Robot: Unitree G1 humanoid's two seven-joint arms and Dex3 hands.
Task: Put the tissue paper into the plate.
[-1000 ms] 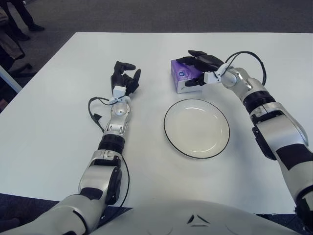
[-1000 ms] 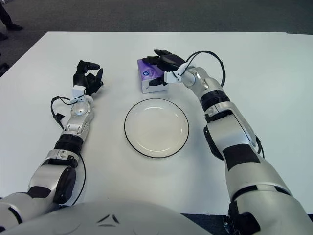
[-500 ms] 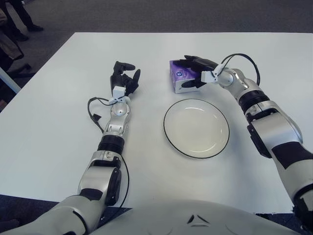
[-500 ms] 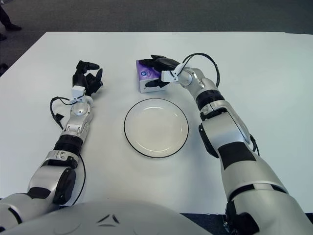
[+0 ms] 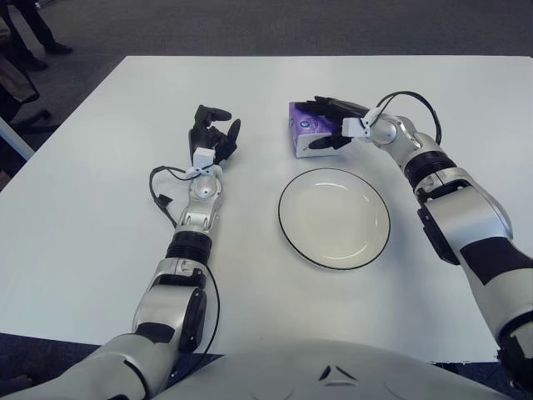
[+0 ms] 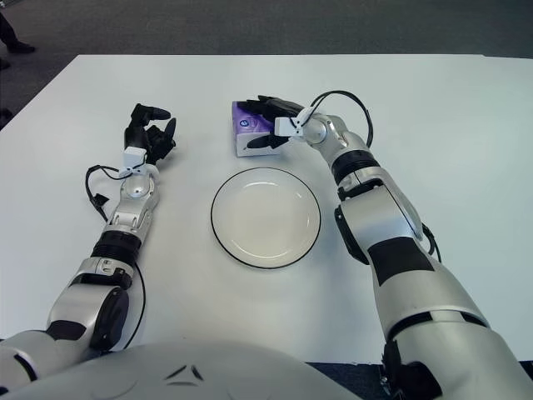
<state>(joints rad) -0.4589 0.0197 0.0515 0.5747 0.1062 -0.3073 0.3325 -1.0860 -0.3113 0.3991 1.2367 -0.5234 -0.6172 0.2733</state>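
A purple and white tissue pack [image 5: 305, 133] lies on the white table just beyond the upper left rim of the empty white plate [image 5: 335, 221], which has a thin dark edge. My right hand [image 5: 325, 123] reaches in from the right and is still open around the pack, with its dark fingers draped over the top and its thumb against the near side. The pack still rests on the table. To the left of the pack, my left hand [image 5: 212, 133] stays idle, fingers loosely spread and holding nothing.
The white table [image 5: 100, 208] spreads wide around the plate, and its far edge meets dark carpet. A black cable [image 5: 158, 187] loops beside my left forearm. A person's legs [image 5: 33, 33] stand off the table's far left corner.
My right hand has moved further over the tissue pack, and hand and pack have shifted slightly left. The left arm and the plate have not moved.
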